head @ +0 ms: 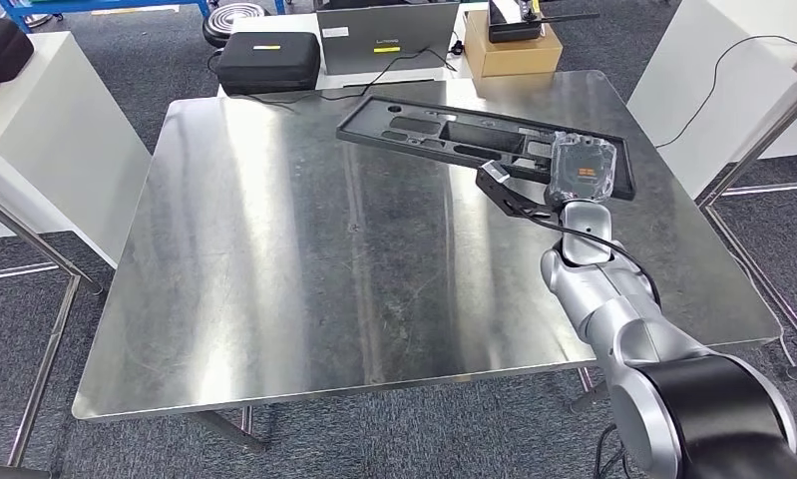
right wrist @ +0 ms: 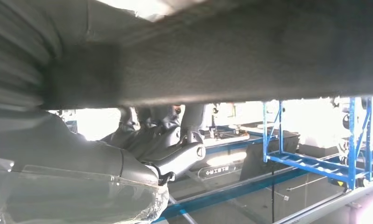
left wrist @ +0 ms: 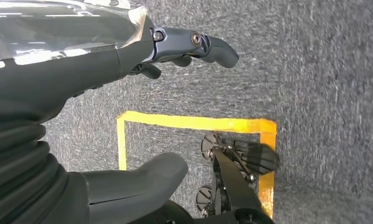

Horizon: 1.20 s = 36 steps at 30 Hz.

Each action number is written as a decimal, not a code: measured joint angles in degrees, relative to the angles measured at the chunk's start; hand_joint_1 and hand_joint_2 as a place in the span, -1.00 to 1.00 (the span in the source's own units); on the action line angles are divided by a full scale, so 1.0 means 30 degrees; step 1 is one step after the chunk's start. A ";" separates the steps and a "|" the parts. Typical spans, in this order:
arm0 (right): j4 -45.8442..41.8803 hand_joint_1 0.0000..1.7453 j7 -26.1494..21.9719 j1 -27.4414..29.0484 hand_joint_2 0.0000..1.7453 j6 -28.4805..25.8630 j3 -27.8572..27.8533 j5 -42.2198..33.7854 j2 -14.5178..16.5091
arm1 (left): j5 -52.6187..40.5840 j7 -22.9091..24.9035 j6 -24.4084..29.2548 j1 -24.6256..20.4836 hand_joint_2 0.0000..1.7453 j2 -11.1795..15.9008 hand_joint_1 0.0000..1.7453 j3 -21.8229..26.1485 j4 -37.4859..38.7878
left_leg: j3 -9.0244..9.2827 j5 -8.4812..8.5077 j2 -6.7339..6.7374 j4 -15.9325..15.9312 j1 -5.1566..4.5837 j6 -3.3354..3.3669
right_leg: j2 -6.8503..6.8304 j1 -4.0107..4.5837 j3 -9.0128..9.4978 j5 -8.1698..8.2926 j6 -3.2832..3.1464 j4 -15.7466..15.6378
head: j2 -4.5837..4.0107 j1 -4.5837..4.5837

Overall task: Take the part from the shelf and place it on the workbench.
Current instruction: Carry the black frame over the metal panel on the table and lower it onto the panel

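**Long black part laid at the far right of the desk, right robot hand on its near end**

The part is a long, flat black moulded panel with several cut-out openings. It lies on the steel desk toward the far right. Its long axis runs from the far middle of the desk toward the right edge, slanting slightly nearer at the right end.

The right robot hand sits over the panel's right end. In the right wrist view its fingers are open under the dark edge of the part, so I judge it not to be gripping it there, though the contact is partly hidden.

The left robot hand hangs over grey carpet, fingers extended with nothing in them.

The panel looks like rigid plastic, light for its length, likely to flex or swing if held by one end. The rim or a cut-out edge offers the surest purchase; a grip nearer the middle would balance it better.
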 joint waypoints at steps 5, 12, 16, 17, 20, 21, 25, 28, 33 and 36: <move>0.0000 -1.00 0.0171 0.0103 -1.00 0.0102 0.0025 0.0000 -0.0184 | -0.0023 -0.0031 -0.0089 0.0001 1.00 0.0024 -1.00 -0.0080 0.0000 | 0.0001 0.0000 0.0000 0.0001 0.0002 0.0000 | 0.0000 0.0002 0.0001 0.0000 0.0000 0.0000 | 0.0000 -0.0002; 0.0000 -1.00 0.0222 0.0130 -1.00 0.0222 0.0069 0.0000 -0.0384 | 0.0020 0.0328 -0.0063 0.0000 1.00 0.0087 -1.00 -0.0286 0.0000 | 0.0001 0.0000 0.0001 0.0001 0.0004 0.0000 | 0.0000 0.0005 0.0000 0.0000 0.0000 0.0000 | 0.0000 -0.0004; 0.0000 -1.00 0.0235 0.0169 -1.00 0.0246 0.0086 0.0000 -0.0423 | 0.0020 0.0348 -0.0063 0.0000 1.00 0.0124 -1.00 -0.0326 0.0000 | 0.0001 0.0000 0.0001 0.0001 0.0003 0.0000 | 0.0001 0.0004 0.0001 0.0000 0.0000 0.0000 | 0.0000 -0.0002; 0.0000 -1.00 0.0235 0.0182 -1.00 0.0246 0.0091 0.0000 -0.0430 | 0.0020 0.0350 -0.0063 0.0000 1.00 0.0128 -1.00 -0.0332 0.0000 | 0.0002 0.0000 0.0001 0.0001 0.0003 0.0000 | 0.0000 0.0004 0.0002 0.0000 0.0000 0.0000 | 0.0000 -0.0002; 0.0000 -1.00 0.0237 0.0207 -1.00 0.0257 0.0109 0.0000 -0.0448 | 0.0020 0.0366 -0.0062 0.0000 1.00 0.0128 -1.00 -0.0339 0.0000 | 0.0002 0.0000 0.0000 0.0001 0.0002 0.0000 | 0.0000 0.0003 0.0003 0.0000 0.0000 0.0000 | 0.0000 0.0000; 0.0000 -1.00 0.0250 0.0212 -1.00 0.0262 0.0115 0.0000 -0.0455 | 0.0020 0.0393 -0.0060 0.0000 1.00 0.0128 -1.00 -0.0341 0.0000 | 0.0002 0.0000 0.0000 0.0001 0.0002 0.0000 | 0.0000 0.0003 0.0003 0.0000 0.0000 0.0000 | 0.0000 -0.0002; 0.0000 -1.00 0.0372 0.0233 -1.00 0.0275 0.0122 0.0000 -0.0494 | 0.0102 0.0579 -0.0020 0.0000 1.00 0.0128 -1.00 -0.0344 0.0000 | 0.0002 0.0000 -0.0001 0.0001 0.0002 0.0000 | 0.0000 0.0003 0.0003 0.0000 0.0000 0.0000 | 0.0000 -0.0004; 0.0000 -1.00 0.0413 0.0245 -1.00 0.0271 0.0113 -0.0011 -0.0519 | 0.0217 0.0719 0.0068 0.0000 1.00 0.0128 -1.00 -0.0344 0.0000 | 0.0003 0.0000 -0.0001 0.0002 0.0002 0.0000 | 0.0000 0.0003 0.0003 0.0000 0.0000 0.0000 | 0.0000 -0.0002; -0.0007 -1.00 -0.0003 0.0120 -1.00 0.1337 -0.0685 -0.0468 -0.0566 | 0.0492 0.0887 0.0222 0.0000 1.00 0.0128 -1.00 -0.0344 0.0000 | 0.0002 0.0000 0.0000 0.0002 0.0002 0.0000 | 0.0000 0.0003 0.0009 0.0000 0.0000 0.0001 | 0.0000 -0.0005; -0.0009 -1.00 -0.0177 -0.0206 -1.00 0.3296 -0.1681 -0.1013 -0.0572 | 0.0656 0.0958 0.0188 0.0000 1.00 0.0128 -1.00 -0.0344 0.0000 | 0.0001 0.0001 -0.0002 0.0002 0.0001 0.0000 | -0.0001 0.0002 0.0010 0.0000 0.0000 0.0001 | 0.0000 -0.0004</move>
